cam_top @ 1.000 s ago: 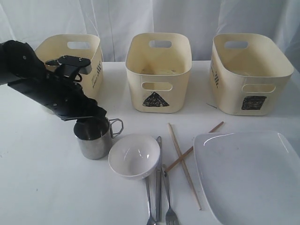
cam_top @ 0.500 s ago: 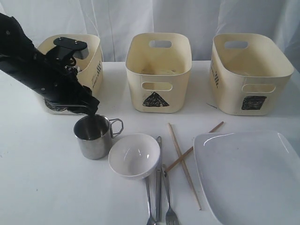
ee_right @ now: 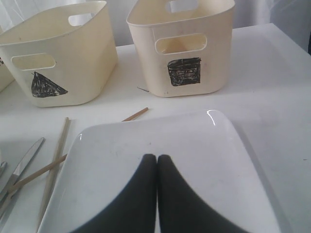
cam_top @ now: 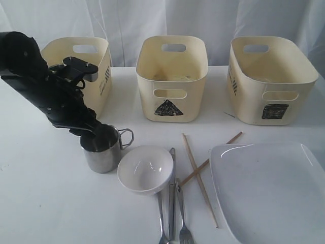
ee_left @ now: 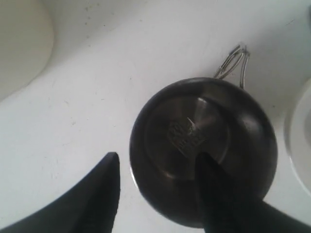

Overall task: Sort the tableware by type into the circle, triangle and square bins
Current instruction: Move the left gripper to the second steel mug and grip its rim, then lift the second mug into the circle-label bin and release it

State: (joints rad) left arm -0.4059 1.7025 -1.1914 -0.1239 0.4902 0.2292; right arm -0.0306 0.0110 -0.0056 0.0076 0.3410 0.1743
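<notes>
While your left jaws hung open, seemingly gripping nothing, the steel mug's (ee_left: 194, 121) wall stood between them.

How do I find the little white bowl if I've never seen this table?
Look for the middle tub, the one with a black triangle drawn on it. Just in front of it sits the small white bowl, between a steel mug and the cutlery. It is the only round white thing; the plate is big and squarish.
</notes>
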